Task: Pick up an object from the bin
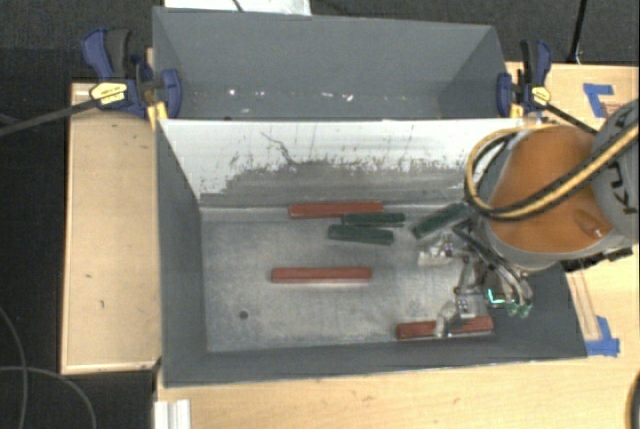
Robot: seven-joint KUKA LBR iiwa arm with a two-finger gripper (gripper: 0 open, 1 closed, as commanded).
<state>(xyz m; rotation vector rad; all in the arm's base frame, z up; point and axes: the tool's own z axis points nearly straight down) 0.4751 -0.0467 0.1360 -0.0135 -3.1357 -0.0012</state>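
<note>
The fingers were down in the front right corner of the grey metal bin, low over its floor. Right at them lay a short red-brown bar, flat and running along the front wall. Its ends stuck out on either side of them, and its middle was hidden behind the metalwork. From where I stood I could not tell whether they were spread or closed, nor whether they had the bar between them. Above them bulked the orange cover on the wrist, with dark cables looped around it. Just beyond the fingers, toward the back wall, a dark green bar lay tilted, its far end tucked under the cover. Well off to the left of the fingers, out on the open floor, a longer red-brown bar lay by itself, parallel to the front wall. Farther back and to the left, two more dark green bars lay close together. Farthest from the fingers, a long red-brown bar rested at the foot of the back wall, close against the rear green one.
</note>
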